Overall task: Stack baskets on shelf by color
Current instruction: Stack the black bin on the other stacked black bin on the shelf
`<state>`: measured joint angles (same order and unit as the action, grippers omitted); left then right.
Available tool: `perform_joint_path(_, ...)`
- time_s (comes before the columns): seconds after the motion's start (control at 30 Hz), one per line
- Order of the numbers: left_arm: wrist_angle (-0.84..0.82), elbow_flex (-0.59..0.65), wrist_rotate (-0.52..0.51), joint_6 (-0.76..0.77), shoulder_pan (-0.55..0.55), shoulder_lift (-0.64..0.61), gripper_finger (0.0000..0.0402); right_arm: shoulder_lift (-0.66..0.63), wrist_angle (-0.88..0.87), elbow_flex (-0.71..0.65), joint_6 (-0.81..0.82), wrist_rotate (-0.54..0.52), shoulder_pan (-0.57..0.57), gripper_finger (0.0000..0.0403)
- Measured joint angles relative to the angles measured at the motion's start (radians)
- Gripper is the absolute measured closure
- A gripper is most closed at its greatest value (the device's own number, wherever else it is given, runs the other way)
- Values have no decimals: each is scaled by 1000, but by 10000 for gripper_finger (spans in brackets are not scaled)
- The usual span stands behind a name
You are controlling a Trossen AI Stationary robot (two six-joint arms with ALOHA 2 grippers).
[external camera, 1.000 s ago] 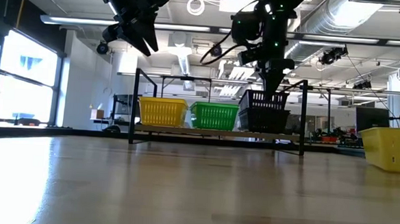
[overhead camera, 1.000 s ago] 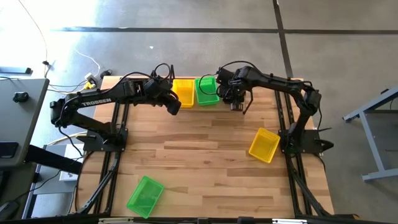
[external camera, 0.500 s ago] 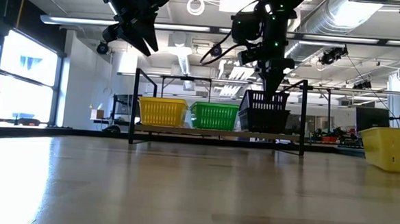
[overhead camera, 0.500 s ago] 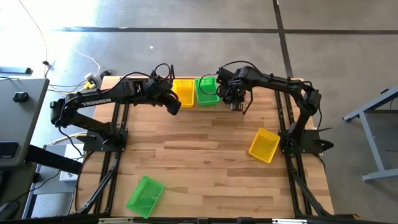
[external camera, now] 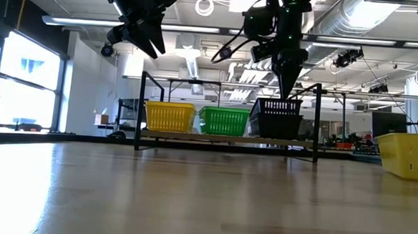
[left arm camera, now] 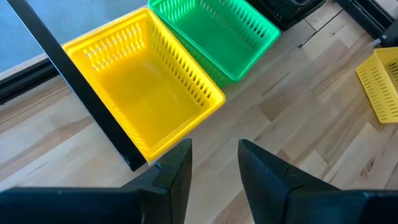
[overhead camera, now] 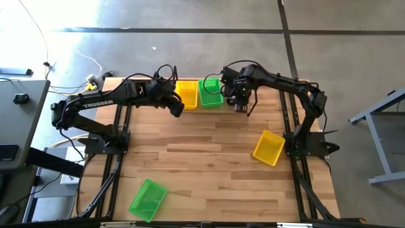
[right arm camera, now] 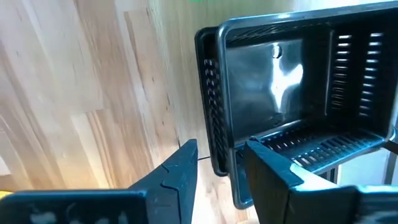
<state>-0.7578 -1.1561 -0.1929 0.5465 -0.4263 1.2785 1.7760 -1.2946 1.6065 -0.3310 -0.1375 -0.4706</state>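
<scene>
On the shelf (external camera: pixel 215 138) at the table's far edge stand a yellow basket (external camera: pixel 169 117), a green basket (external camera: pixel 224 121) and a black basket (external camera: pixel 275 118), the black one nested in another black one. My right gripper (external camera: pixel 287 89) hangs open just above the black basket's near wall (right arm camera: pixel 217 140), a finger on each side and clear of it. My left gripper (overhead camera: pixel 176 107) hovers open and high, just in front of the yellow basket (left arm camera: pixel 140 93), holding nothing.
A loose yellow basket (overhead camera: pixel 269 147) lies on the table at the right. A loose green basket (overhead camera: pixel 147 198) lies near the front left. The shelf's black upright frame (left arm camera: pixel 93 93) stands beside the yellow basket.
My right gripper has opened, let go of the black basket and risen a little. The upper black basket has sunk slightly and sits level in the one below.
</scene>
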Motion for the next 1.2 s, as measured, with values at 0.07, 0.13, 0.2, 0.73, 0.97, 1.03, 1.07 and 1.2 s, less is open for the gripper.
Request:
perform_joint_path(0.07, 0, 0, 0, 0, 0, 0, 282, 0, -1, 13, 10, 0, 0, 286)
perform_joint_path(0.13, 0, 0, 0, 0, 0, 0, 282, 0, 0, 28, 12, 0, 0, 285)
perform_joint_path(0.2, 0, 0, 1, 0, 0, 0, 282, 0, 2, 43, 11, -6, 0, 285)
perform_joint_path(0.73, 0, 0, 1, 0, 0, 0, 282, 31, 34, 49, 46, 1, -69, 285)
perform_joint_path(0.97, 0, 0, 0, -1, 0, 0, 282, 67, 13, 48, 44, 0, -44, 285)
perform_joint_path(1.03, 0, 0, -1, -13, 0, 0, 282, 70, 11, 48, 43, -1, -39, 285)
perform_joint_path(1.07, 0, 0, -1, -21, 0, 0, 282, 70, 11, 48, 44, -2, -40, 285)
perform_joint_path(1.2, 0, 0, -1, -26, 0, 0, 282, 70, 16, 48, 45, -25, -39, 285)
